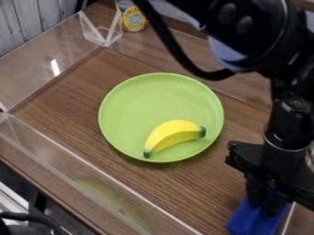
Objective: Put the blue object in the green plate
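The blue object (255, 221), a solid royal-blue piece, lies on the brown wood-grain table (73, 107) at the bottom of the view, toward the right. Only its lower part shows; the rest is hidden under the end effector (267, 195), so its full shape cannot be told. It is outside the green plate (135, 106), below it and to the right.

The black robot arm (252, 41) enters from the top, runs down the right side and points its end effector downward, right over the blue object. The fingertips are dark and crowded together against the blue, and whether they stand apart or grip it cannot be told.

The plate is round and lime green, with a shallow raised rim. A yellow banana (174, 137) (bright, with dark green tips) rests in its lower right part.
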You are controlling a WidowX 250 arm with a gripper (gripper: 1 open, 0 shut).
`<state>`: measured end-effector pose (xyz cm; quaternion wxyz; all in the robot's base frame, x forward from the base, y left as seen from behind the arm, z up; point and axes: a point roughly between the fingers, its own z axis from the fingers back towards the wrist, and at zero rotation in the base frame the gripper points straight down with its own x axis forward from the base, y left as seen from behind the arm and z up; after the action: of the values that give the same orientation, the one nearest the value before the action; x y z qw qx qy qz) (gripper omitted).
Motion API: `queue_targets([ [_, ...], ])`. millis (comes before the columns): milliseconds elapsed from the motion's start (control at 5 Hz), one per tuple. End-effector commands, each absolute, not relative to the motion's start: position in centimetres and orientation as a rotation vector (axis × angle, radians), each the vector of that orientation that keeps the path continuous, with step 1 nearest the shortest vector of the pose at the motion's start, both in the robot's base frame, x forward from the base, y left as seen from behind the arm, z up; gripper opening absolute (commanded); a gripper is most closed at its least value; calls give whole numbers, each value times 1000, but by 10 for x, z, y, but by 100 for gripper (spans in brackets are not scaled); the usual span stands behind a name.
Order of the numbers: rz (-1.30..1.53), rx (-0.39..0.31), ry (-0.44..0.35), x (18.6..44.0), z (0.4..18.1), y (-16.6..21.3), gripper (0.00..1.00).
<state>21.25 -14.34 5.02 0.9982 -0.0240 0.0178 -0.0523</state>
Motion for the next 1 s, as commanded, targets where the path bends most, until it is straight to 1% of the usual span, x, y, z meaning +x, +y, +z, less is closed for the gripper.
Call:
queue_targets([
  [0,-92,-68,-23,223,78,-143,0],
  [200,-75,-58,-29,228,98,-137,0],
  [400,-55,-38,-68,240,134,-122,0],
  [600,-37,-11,-118,249,167,-104,0],
  [800,-50,-15,-131,244,161,-106,100],
])
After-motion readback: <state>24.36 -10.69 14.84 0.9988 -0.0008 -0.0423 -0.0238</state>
